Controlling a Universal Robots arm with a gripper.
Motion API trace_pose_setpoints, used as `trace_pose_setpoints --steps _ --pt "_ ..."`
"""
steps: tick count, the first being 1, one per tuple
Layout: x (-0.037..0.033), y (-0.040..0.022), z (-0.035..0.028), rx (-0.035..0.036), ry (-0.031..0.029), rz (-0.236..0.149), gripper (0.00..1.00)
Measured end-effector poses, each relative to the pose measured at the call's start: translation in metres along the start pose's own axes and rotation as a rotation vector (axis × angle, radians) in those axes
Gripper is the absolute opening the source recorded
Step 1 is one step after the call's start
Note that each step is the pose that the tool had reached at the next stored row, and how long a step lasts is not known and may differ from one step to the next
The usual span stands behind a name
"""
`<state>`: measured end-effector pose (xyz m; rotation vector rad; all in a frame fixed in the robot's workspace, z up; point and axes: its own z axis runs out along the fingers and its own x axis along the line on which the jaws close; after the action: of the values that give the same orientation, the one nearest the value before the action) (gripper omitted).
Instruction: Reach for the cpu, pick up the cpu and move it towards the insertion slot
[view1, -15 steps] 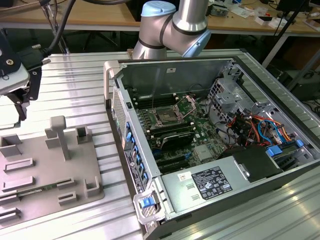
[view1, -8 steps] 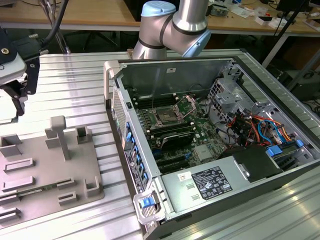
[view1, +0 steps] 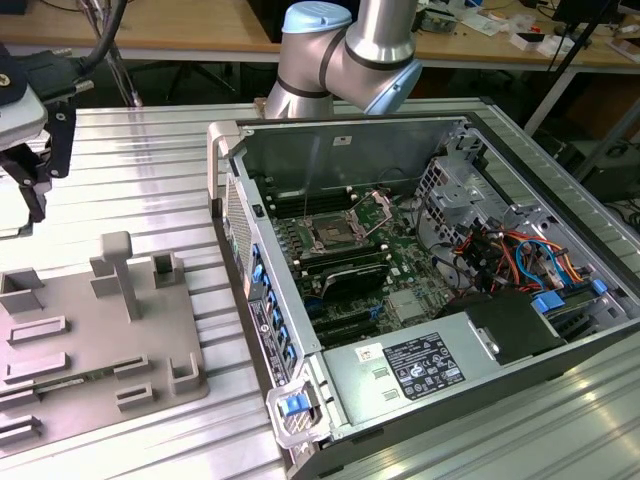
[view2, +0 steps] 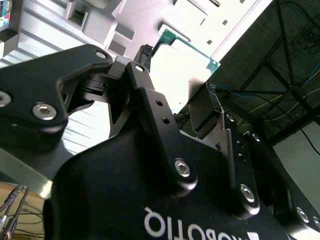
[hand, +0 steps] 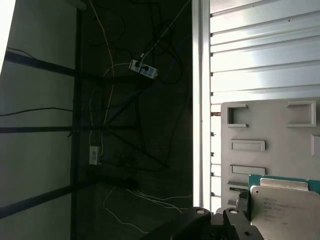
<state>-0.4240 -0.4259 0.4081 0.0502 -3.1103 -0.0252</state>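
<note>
At the exterior view's far left, my hand (view1: 35, 185) hangs above the ribbed metal tabletop (view1: 150, 170), its black fingers (view1: 62, 140) pointing down. One cpu (view2: 185, 65) sits clamped between my two fingers in the second wrist view: a green-edged square with a pale, glaring top, one finger (view2: 145, 85) pressed on one edge and the other finger (view2: 212, 117) on the opposite edge. The same single chip (hand: 287, 205) appears in the first wrist view, silvery lid up, held well above the grey fixture plate (hand: 272, 135).

Below my hand in the exterior view lies that one grey fixture plate (view1: 95, 340), flat on the tabletop, with several raised blocks and shallow rectangular recesses.

Further toward the exterior view's right stands one open computer case (view1: 420, 290). On its green motherboard I count one insertion slot (view1: 330, 236), a shiny square frame with a dark centre, well apart from my hand. Two label stickers lie on the metal box nearest the camera.
</note>
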Motion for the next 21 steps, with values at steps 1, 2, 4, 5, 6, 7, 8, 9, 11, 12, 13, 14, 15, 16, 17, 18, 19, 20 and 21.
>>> trace_pose_setpoints --steps 1,2,4,5,6,7,8,9,11,12,13,14,15,16,17,18,19,20,21 --pt "0.0000 0.0001 -0.0030 -0.0001 -0.0004 0.000 0.55" --pt "0.0000 0.0001 -0.0046 0.0000 -0.0010 0.000 0.55" --pt "0.0002 0.0003 -0.0106 0.0001 -0.0042 0.000 0.55" --pt "0.0003 0.0003 -0.0117 0.0001 -0.0056 0.000 0.55" --pt "-0.0004 0.0004 -0.0120 0.0000 -0.0065 0.000 0.55" --pt "-0.0023 0.0005 -0.0121 0.0001 -0.0066 0.000 0.55" --pt "-0.0059 0.0004 -0.0123 0.0001 -0.0065 0.000 0.55" --pt "-0.0098 0.0003 -0.0124 0.0002 -0.0065 0.000 0.55" --pt "-0.0178 0.0004 -0.0126 0.0002 -0.0064 0.000 0.55" --pt "-0.0223 0.0007 -0.0127 0.0001 -0.0065 0.000 0.55" --pt "-0.0257 0.0008 -0.0128 0.0001 -0.0065 0.000 0.55" --pt "-0.0293 0.0010 -0.0129 0.0002 -0.0065 0.000 0.55" --pt "-0.0325 0.0011 -0.0130 0.0002 -0.0065 0.000 0.55" --pt "-0.0373 0.0014 -0.0131 0.0002 -0.0065 0.000 0.55" --pt "-0.0426 0.0017 -0.0133 0.0002 -0.0064 0.000 0.55" --pt "-0.0475 0.0019 -0.0134 0.0003 -0.0066 0.000 0.55" --pt "-0.0517 0.0022 -0.0135 0.0004 -0.0065 0.000 0.55" --pt "-0.0545 0.0024 -0.0137 0.0005 -0.0064 0.000 0.55" --pt "-0.0574 0.0026 -0.0137 0.0006 -0.0065 0.000 0.55"
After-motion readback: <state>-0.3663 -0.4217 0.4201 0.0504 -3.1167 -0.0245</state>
